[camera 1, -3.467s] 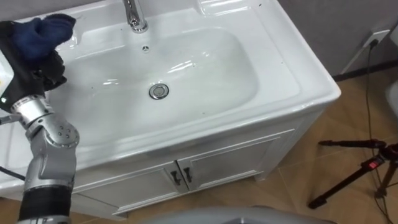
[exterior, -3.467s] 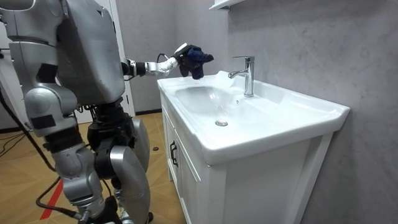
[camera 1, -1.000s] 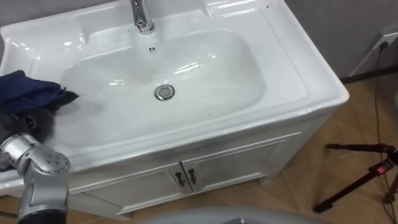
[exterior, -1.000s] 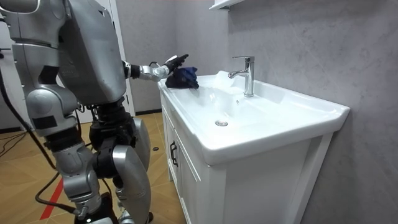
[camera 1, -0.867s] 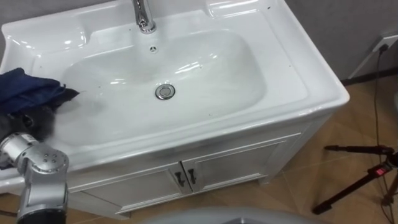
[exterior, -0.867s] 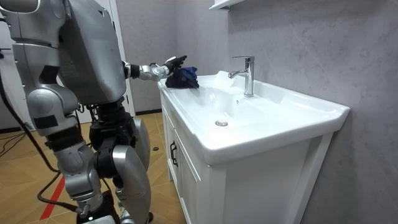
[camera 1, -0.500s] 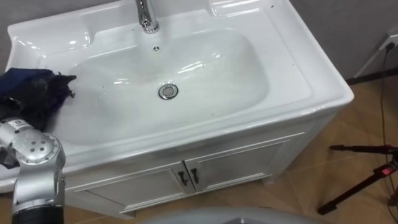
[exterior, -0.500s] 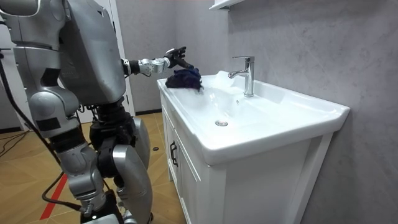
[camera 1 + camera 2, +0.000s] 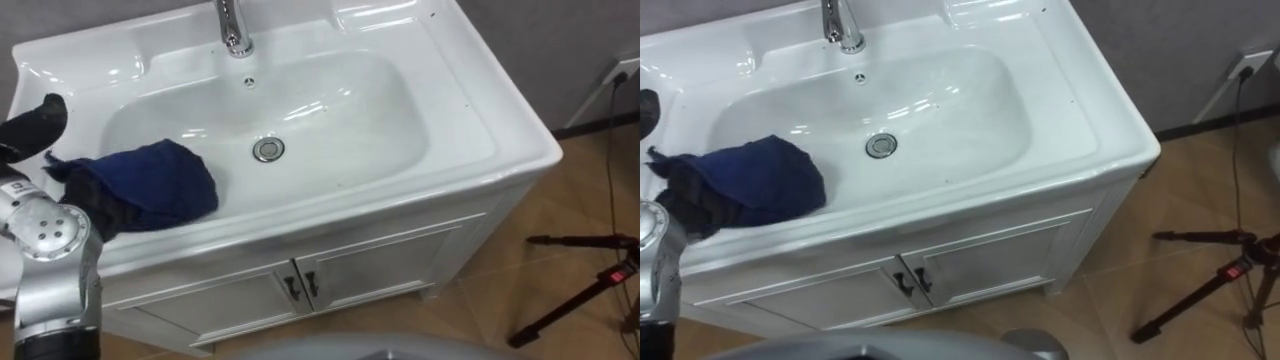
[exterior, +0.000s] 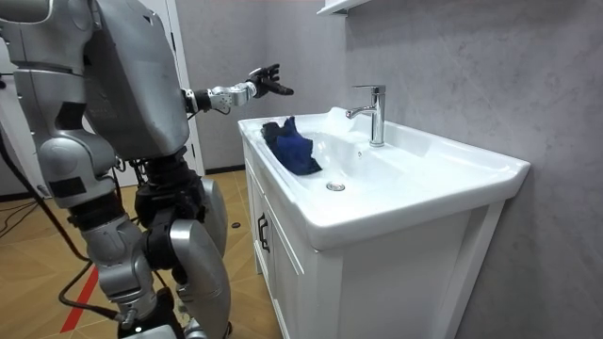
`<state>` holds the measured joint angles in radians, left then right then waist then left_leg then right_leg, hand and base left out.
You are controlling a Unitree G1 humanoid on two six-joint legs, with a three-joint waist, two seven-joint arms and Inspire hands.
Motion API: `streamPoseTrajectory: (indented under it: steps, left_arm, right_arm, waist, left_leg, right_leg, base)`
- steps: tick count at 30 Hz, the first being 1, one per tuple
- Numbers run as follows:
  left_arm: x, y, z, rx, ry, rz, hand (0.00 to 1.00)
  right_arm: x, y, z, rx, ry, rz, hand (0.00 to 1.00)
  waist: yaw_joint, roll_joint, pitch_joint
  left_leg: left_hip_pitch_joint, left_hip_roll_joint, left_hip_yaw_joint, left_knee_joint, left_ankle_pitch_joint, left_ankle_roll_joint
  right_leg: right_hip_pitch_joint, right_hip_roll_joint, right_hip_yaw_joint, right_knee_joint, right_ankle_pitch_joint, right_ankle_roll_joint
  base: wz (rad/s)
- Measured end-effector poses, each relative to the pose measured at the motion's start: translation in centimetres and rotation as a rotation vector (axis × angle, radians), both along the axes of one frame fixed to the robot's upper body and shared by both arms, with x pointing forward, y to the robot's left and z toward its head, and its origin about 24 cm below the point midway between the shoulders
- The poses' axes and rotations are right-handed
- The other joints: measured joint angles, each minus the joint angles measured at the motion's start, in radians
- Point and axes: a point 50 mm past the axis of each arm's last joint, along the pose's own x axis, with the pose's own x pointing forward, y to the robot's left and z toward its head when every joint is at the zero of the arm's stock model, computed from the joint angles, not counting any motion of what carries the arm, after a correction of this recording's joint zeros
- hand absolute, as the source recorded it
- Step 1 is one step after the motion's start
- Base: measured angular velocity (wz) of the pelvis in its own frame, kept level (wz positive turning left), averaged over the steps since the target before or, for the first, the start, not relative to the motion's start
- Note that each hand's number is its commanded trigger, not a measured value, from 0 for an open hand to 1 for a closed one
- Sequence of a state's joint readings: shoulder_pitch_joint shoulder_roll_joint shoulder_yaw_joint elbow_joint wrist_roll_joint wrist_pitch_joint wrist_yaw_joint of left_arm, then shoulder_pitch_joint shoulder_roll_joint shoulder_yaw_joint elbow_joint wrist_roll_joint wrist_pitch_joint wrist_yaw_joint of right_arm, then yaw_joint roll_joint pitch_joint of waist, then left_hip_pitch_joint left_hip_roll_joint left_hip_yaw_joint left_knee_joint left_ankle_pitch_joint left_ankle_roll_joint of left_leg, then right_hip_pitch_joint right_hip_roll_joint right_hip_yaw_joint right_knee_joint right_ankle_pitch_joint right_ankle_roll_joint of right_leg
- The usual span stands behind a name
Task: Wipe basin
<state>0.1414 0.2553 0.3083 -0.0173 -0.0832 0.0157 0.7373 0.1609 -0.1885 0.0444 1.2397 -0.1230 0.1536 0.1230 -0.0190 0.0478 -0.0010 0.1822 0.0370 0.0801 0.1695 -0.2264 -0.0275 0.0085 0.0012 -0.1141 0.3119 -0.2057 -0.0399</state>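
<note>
Nearest, at 6 o'clock, the white cabinet doors [image 9: 380, 265] stand shut under the basin [image 9: 500, 150]. Just above them the cloth [image 9: 150, 185] is still dropping into the bowl, at about 9 o'clock from the drain [image 9: 266, 149], close to it but not over it. No hand grips it.

The left hand [image 10: 267, 87] hangs in the air over the basin's 9 o'clock rim, well above the cloth in the room view, its fingers straight and spread, holding nothing.

This fits two stages: a cloth let fall into the bowl with the wiping to come, or a cloth let go with the wiping over. The bowl's glaze looks equally clean and glossy either way, so I cannot settle it.

If wiping is the step, I judge it goes best with a flat palm pressed on the middle of the cloth. The hand would sweep from 9 o'clock through the drain toward 3 o'clock, then along the far wall at 12 o'clock, stopping short of the tap [image 9: 233, 25]. The glaze is probably slick, so too light a press may let the hand slide off the cloth.

The cloth is dark blue, soft and thick, bunched into a rounded heap with folds. Its 9 o'clock end trails toward the rim, and it should spread flatter under pressure.
</note>
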Motion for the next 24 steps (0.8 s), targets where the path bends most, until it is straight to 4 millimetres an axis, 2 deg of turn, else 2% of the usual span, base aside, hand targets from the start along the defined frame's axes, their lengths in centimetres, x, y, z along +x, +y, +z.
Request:
streamPoseTrajectory:
  steps: [1, 2, 9, 13, 15, 16, 17, 21, 24]
  left_arm:
    - [-0.1, 0.2, 0.1, 0.003, -0.006, 0.012, 0.0]
    - [-0.2, 0.4, 0.4, 0.009, -0.021, 0.031, 0.0]
    - [-1.0, 1.3, 1.9, 0.051, -0.11, 0.135, 0.0]
    - [-1.7, 2.1, 2.3, 0.069, -0.137, 0.199, 0.0]
    - [-2.6, 3.0, 2.5, 0.083, -0.156, 0.266, 0.0]
    - [-2.9, 3.2, 2.5, 0.084, -0.158, 0.281, 0.0]
    - [-3.3, 3.5, 2.3, 0.082, -0.15, 0.302, 0.0]
    - [-5.2, 4.3, 1.4, 0.068, -0.11, 0.376, 0.0]
    - [-7.1, 5.1, -0.6, 0.047, -0.002, 0.434, 0.0]
  right_arm:
    - [-0.1, 0.0, 0.0, 0.0, 0.002, -0.001, 0.0]
    - [-0.1, 0.0, 0.0, 0.001, 0.003, -0.001, 0.0]
    - [-0.1, -0.1, 0.0, -0.001, -0.011, -0.016, 0.0]
    - [-0.3, -0.1, 0.0, -0.002, -0.006, -0.014, 0.0]
    - [-0.3, -0.1, 0.0, -0.003, -0.007, -0.013, 0.0]
    - [-0.3, -0.1, 0.0, -0.004, -0.007, -0.014, 0.0]
    - [-0.6, -0.2, 0.1, -0.005, -0.001, -0.016, 0.0]
    - [-0.8, -0.3, 0.1, -0.009, 0.006, -0.018, 0.0]
    - [-0.8, -0.4, 0.1, -0.013, 0.0, -0.024, 0.0]
  waist:
    - [0.0, 0.0, 0.0001]
    - [0.0, 0.005, -0.004]
    - [0.009, 0.014, -0.004]
    - [0.046, 0.02, -0.0043]
    - [0.059, 0.016, -0.0041]
    - [0.065, 0.02, -0.0049]
    - [0.087, 0.021, -0.0066]
    - [0.115, 0.02, -0.0134]
    - [0.142, 0.019, -0.0163]
  left_leg:
    - [-0.002, 0.001, -0.001, 0.0, 0.0, 0.0]
    - [-0.005, 0.001, -0.001, 0.001, 0.0, 0.0]
    - [-0.005, 0.001, -0.002, 0.0, 0.0, 0.0]
    - [-0.006, 0.0, -0.002, -0.002, 0.0, 0.0]
    - [-0.015, -0.001, -0.007, -0.002, 0.0, 0.0]
    - [-0.016, -0.002, -0.009, -0.002, 0.0, 0.0]
    - [-0.018, -0.003, -0.014, -0.001, 0.0, 0.0]
    - [-0.029, -0.009, -0.036, 0.001, 0.002, 0.003]
    - [-0.033, -0.016, -0.059, 0.0, 0.004, 0.006]
  right_leg:
    - [0.001, 0.0, -0.001, -0.003, 0.001, 0.0]
    - [-0.001, 0.0, -0.003, -0.004, 0.001, 0.0]
    - [-0.002, 0.002, -0.005, -0.006, 0.001, 0.0]
    - [-0.01, 0.0, -0.001, -0.005, 0.001, 0.0]
    - [-0.012, -0.001, -0.013, -0.004, 0.0, 0.0]
    - [-0.013, -0.001, -0.01, -0.002, -0.001, 0.0]
    - [-0.016, -0.001, -0.009, -0.001, -0.002, 0.0]
    - [-0.019, -0.008, -0.028, -0.002, -0.004, 0.003]
    - [-0.015, -0.022, -0.055, -0.001, -0.006, 0.006]
  base:
    - [0.0]
    - [0.03]
    - [-0.01]
    - [-0.01]
    - [0.07]
    - [0.0]
    - [0.0]
    - [0.16]
    - [0.19]
